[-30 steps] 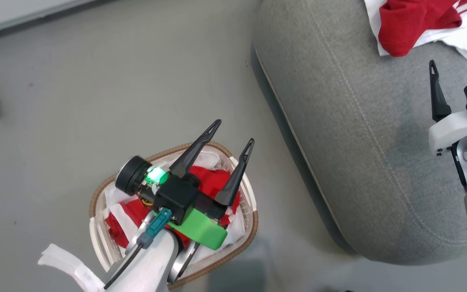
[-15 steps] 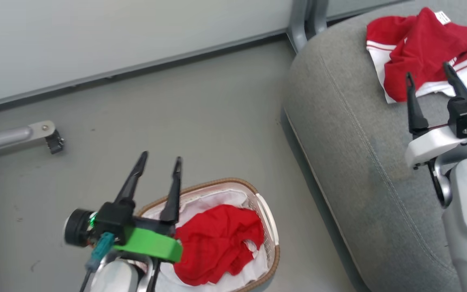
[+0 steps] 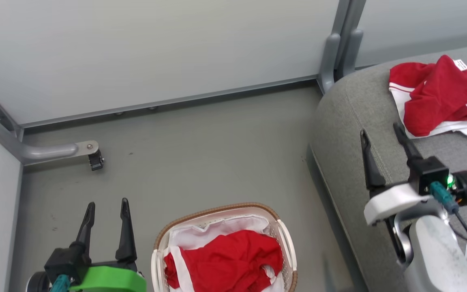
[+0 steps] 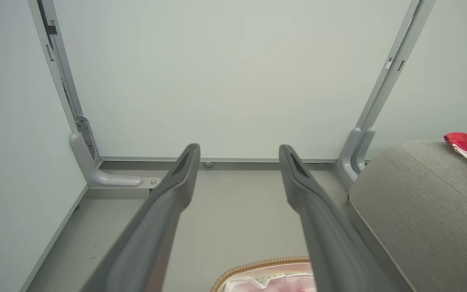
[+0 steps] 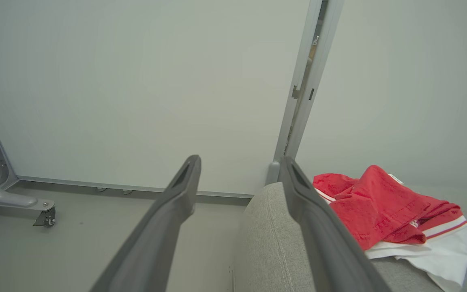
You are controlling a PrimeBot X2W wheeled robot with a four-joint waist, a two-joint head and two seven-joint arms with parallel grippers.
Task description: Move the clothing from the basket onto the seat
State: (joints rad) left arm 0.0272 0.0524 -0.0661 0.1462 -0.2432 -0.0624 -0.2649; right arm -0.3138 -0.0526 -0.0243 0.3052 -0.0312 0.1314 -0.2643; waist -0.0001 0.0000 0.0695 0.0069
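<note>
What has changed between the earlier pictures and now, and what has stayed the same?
The head camera has tilted up, shifting the whole picture. The open left gripper has drawn off the small white perforated plastic basket to its left. Nothing was taken or let go. Unchanged: red and white clothing in the basket, another red and white garment on the large grey fabric sofa, right gripper open above the sofa.

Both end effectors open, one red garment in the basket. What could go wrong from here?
1. The red garment lies straight on the white liner; a deep pinch by the left end effector may grab both and lift the liner out.
2. The basket stands free on the floor; a snagged pull could drag or tip it.
3. The basket's near part is cut off by the head view's bottom edge, so the grasp may be poorly seen.
</note>
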